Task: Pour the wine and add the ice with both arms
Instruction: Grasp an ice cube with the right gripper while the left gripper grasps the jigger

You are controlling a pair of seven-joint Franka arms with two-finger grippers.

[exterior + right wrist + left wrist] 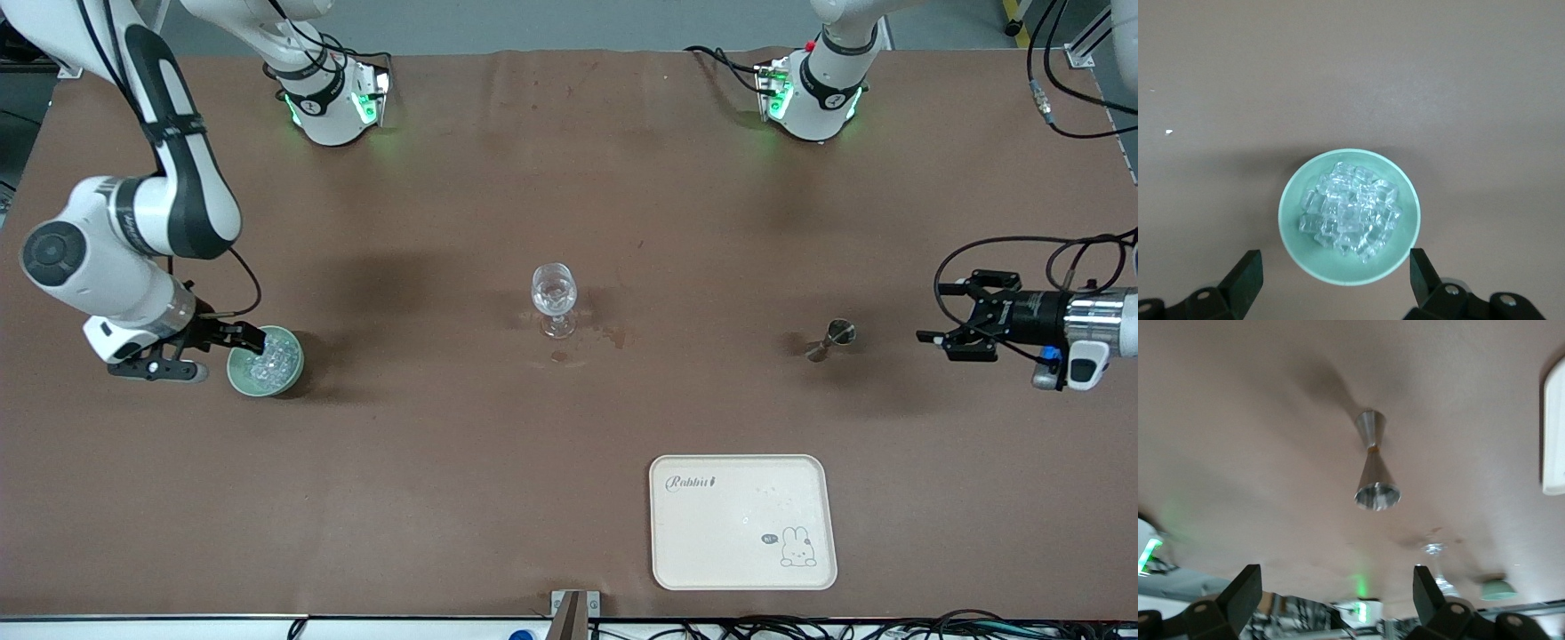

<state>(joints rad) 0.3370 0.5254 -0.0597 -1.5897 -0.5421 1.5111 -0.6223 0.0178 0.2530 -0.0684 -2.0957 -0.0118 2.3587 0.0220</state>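
Right wrist view, open right gripper (1331,283) over ice (1350,210)

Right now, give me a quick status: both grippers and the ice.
Right gripper open beside green bowl of clear ice chunks. Left gripper open, empty, near metal jigger. Nothing in the way.

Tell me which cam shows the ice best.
Right wrist view: the ice sits centred in the green bowl, separate chunks visible. Front view shows the ice in the bowl, but smaller; left wrist view shows the bowl, no ice discernible.
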